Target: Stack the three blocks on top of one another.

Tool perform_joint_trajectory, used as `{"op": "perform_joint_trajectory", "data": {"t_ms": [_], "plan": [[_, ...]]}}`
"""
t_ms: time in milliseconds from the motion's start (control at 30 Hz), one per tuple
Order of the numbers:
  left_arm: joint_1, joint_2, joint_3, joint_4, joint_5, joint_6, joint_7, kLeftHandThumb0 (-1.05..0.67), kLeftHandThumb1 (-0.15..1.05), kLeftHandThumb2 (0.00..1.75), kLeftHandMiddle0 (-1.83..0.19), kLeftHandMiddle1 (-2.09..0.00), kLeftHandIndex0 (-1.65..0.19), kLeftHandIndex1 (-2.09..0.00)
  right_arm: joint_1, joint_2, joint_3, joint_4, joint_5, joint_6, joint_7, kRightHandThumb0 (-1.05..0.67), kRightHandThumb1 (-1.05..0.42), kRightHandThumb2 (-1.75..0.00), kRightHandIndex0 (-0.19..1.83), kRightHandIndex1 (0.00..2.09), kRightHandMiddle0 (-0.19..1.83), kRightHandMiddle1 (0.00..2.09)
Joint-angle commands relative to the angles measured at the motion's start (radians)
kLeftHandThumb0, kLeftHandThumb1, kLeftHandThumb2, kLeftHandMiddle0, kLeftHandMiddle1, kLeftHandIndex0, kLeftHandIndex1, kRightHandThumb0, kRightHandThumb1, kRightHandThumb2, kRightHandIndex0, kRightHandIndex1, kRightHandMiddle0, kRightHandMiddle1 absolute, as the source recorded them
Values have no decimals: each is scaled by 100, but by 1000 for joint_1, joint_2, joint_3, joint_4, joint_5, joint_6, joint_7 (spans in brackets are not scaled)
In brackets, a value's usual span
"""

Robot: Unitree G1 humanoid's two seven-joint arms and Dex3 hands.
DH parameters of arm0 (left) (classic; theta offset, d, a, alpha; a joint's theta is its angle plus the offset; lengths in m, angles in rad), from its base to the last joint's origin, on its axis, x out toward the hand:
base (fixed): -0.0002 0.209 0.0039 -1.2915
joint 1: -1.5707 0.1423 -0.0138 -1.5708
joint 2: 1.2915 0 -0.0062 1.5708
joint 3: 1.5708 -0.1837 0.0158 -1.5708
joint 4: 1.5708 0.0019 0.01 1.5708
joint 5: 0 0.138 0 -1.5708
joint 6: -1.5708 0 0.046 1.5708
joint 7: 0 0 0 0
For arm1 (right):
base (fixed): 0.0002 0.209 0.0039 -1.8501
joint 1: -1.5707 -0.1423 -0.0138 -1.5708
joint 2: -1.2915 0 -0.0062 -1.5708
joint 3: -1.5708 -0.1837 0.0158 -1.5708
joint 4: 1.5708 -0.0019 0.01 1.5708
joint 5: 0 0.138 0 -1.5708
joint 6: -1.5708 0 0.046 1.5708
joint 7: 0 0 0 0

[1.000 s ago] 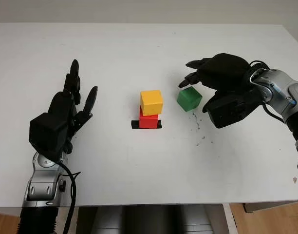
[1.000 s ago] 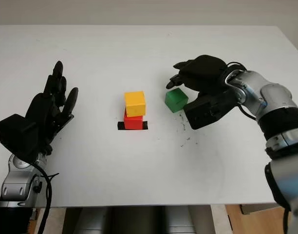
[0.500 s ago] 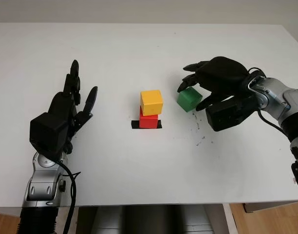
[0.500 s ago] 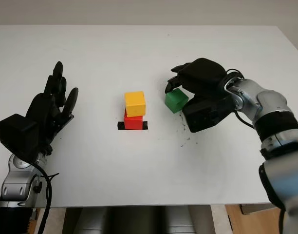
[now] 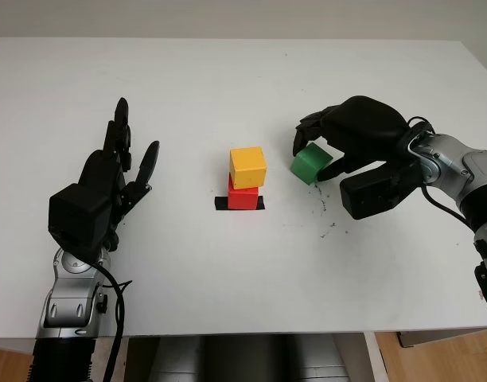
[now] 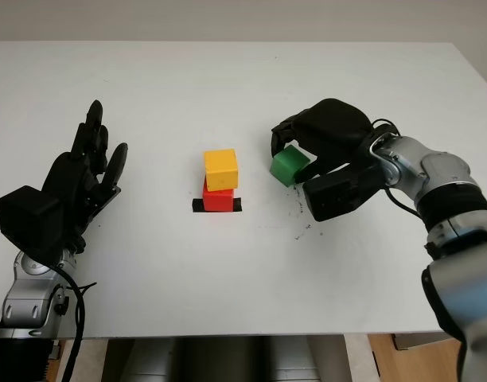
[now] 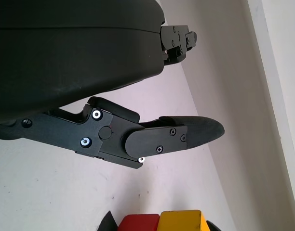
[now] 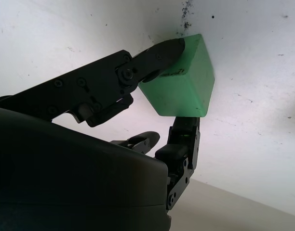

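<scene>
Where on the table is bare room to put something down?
Free: the table beyond the yellow block, and the strip in front of the stack. Crowded: around the green block in the right hand, and by the open left hand.

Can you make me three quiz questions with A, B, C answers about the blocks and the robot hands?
1. Where is the yellow block?
A. on the red block
B. under it
C. far from it

2. How many blocks are on the table?
A. two
B. three
C. five

3. What is the right hand doing?
A. gripping the green block
B. pushing the tower
C. waving

Answers: 1 A, yellow sits atop red. 2 B, red, yellow, green. 3 A, its fingers press the green block's sides. The left hand is open, off to the tower's left.
</scene>
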Motion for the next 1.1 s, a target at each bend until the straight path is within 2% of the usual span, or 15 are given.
{"op": "perform_joint_trajectory", "data": {"t_ms": [0,167,367,467,767,1067], "plan": [[1,1,-4,-20,8,4,2,-67,105,50,13,-6,12,-6,-11,-6,-2,3,9,-9,4,-33,-90,-5,50,6,56,109],[-3,0,-5,-16,11,-3,5,-67,105,50,13,-5,12,-6,-27,-6,-47,-10,66,3,26,-32,-88,-5,49,5,60,104],[-5,0,-7,-19,18,9,6,-67,105,51,13,-5,12,-6,-14,30,-184,-58,288,62,170,-32,-91,-6,44,4,45,133],[-7,-9,-5,-20,13,8,12,-66,105,51,13,-6,11,-6,12,45,-241,-117,382,114,243,-34,-94,-6,41,3,36,143],[-1,-9,-5,-25,3,10,4,-67,105,51,14,-5,13,-5,92,82,-336,-291,502,243,316,-38,-94,-5,42,4,37,145],[4,3,-3,-22,1,2,-3,-69,105,50,15,-5,13,-5,203,191,-447,-516,730,447,442,-45,-97,-6,41,3,28,169]]}}
